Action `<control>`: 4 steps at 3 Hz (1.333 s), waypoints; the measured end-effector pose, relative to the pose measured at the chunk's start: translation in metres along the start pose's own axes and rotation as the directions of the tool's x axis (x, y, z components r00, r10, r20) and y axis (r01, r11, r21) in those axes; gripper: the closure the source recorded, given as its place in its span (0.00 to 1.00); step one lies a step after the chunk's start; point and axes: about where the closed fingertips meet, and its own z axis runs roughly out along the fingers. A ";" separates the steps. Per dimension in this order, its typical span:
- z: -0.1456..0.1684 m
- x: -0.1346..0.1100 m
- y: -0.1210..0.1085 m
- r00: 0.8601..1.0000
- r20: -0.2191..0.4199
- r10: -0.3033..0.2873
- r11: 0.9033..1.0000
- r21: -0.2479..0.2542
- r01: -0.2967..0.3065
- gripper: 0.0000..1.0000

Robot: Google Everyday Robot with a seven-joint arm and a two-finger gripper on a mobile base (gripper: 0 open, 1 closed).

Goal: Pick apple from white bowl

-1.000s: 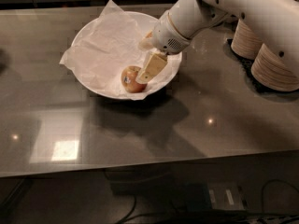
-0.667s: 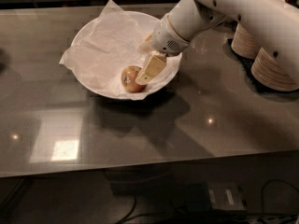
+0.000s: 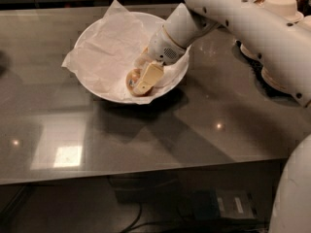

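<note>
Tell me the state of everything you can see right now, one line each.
apple: lying on the paper inside the white bowl
white bowl: upright on the table, lined with crumpled paper
gripper: down in the bowl, at the apple
beige bowls: stacked at the table's far right

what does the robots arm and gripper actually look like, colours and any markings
The arm is glossy white, built of thick rounded tubular segments with small dark dots along the shell. Near the wrist there is a thin tan ring and a patch of tiny perforations. The gripper, down in the white bowl at the apple, is cream-yellow, flat and blocky. No cables show.
</note>
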 end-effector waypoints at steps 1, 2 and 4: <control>0.014 0.002 0.001 1.000 -0.008 0.010 0.999 -0.044 -0.011 0.39; 0.023 0.005 0.002 1.000 -0.006 0.022 0.997 -0.073 -0.022 0.43; 0.024 0.005 0.002 1.000 -0.006 0.022 0.997 -0.073 -0.022 0.85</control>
